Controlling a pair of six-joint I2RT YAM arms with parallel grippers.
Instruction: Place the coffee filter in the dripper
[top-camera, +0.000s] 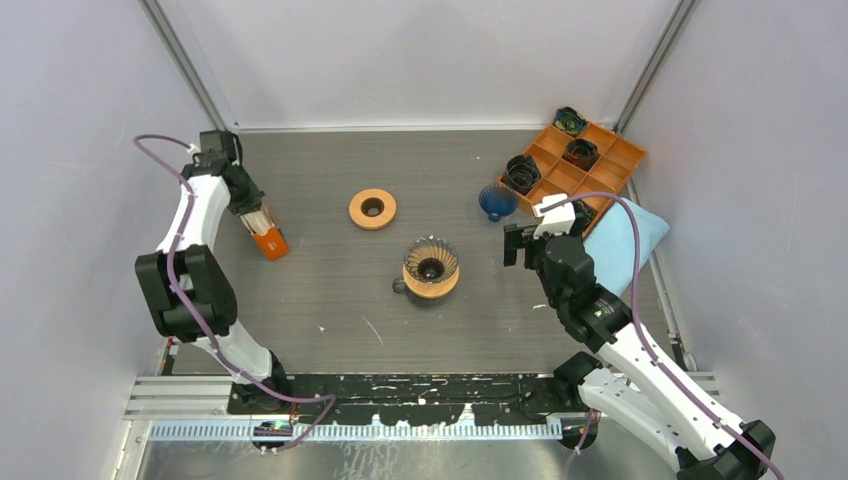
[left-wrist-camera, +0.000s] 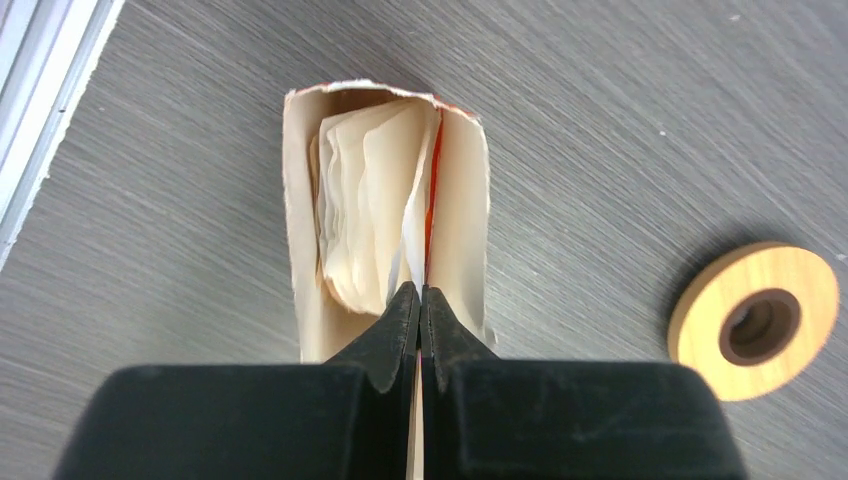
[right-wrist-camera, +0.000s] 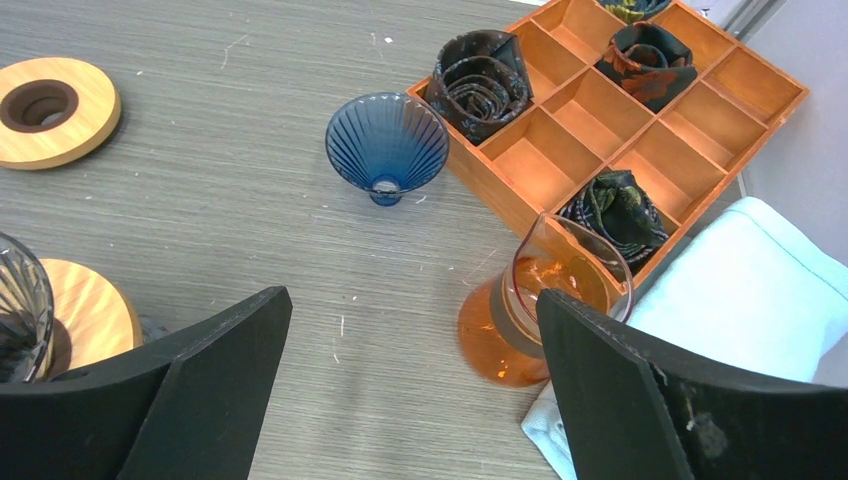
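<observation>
Overhead wide view — wrist views close

A grey wood-grain tabletop with a flat wooden ring lying toward its far edge. In the far right corner sits an orange divided tray, several compartments holding dark rolled cloths. A blue ribbed glass cone stands just beside the tray. An orange glass jug and a pale blue towel lie along the right edge.

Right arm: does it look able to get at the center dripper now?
Probably yes. The right gripper is open, and the dripper sits just to its left with only bare table between them. The left gripper, shut on a filter, is well clear.
</observation>
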